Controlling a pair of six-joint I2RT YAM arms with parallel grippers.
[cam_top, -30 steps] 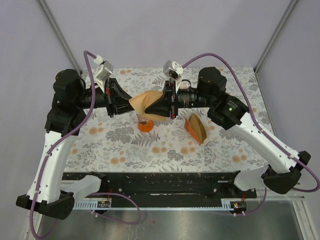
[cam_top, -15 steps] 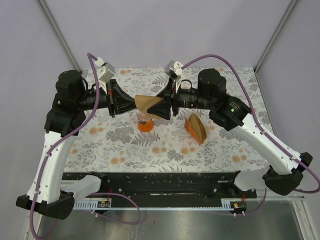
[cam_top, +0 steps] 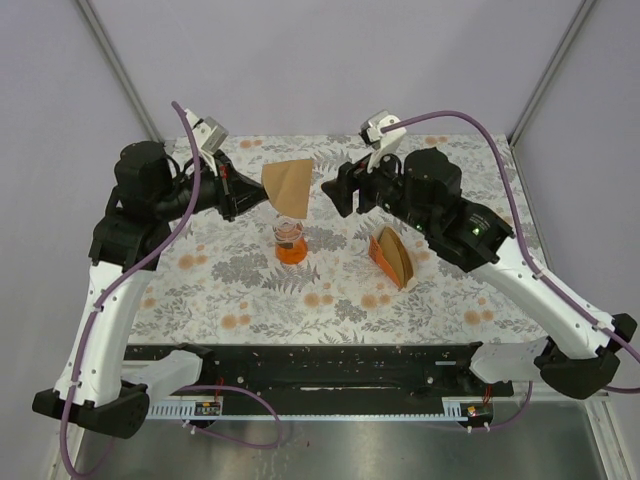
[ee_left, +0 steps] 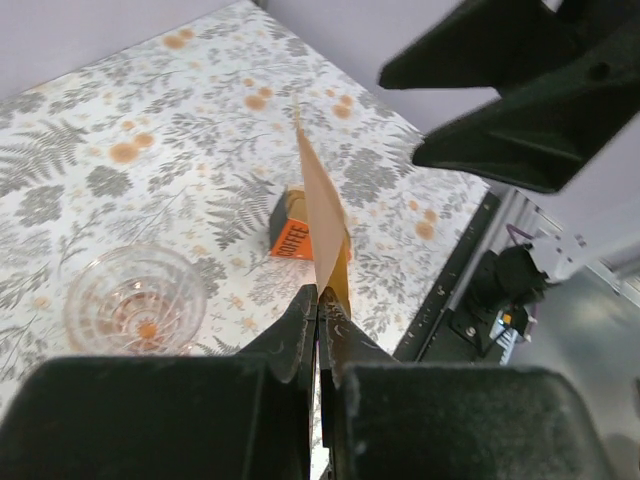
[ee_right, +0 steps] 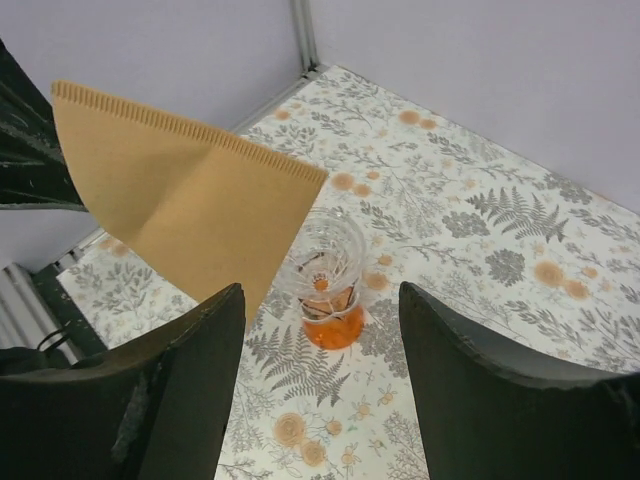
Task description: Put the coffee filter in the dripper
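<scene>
left gripper (ee_left: pixel 318 300): clamped tight on the coffee filter (cam_top: pixel 288 186), pinching it by one edge, so yeah, that's the arm carrying it

right gripper (cam_top: pixel 338 188): jaws spread wide, nothing between them. It's just beside the filter's free side, apart from it

coffee filter: one flat light-brown paper fan, up in the air and not in the dripper (cam_top: pixel 290 240). The top view has it just past the dripper's far rim. From the left wrist you see it nearly edge-on, a thin sheet sticking straight out of the fingertips. From the right wrist you get the broad face, with the crimped seam along the upper edge

dripper: standing upright on the table between the two grippers, with a clear funnel top, a narrow waist and an orange base. Nothing's inside it, and the ribbed bowl shows clearly from both wrist cams

holder (cam_top: pixel 393 257): beige wedge with a stack of brown papers in it, sitting to the right of the dripper and well apart from it, under the right arm

label (ee_left: pixel 292 240): orange patch on the holder's end that reads "COFFEE" in dark caps. That's the only writing I can make out anywhere

tablecloth (cam_top: pixel 200 290): white with grey ferns and orange flowers, covering the work area. There's no text or logo on it that I can read
</scene>
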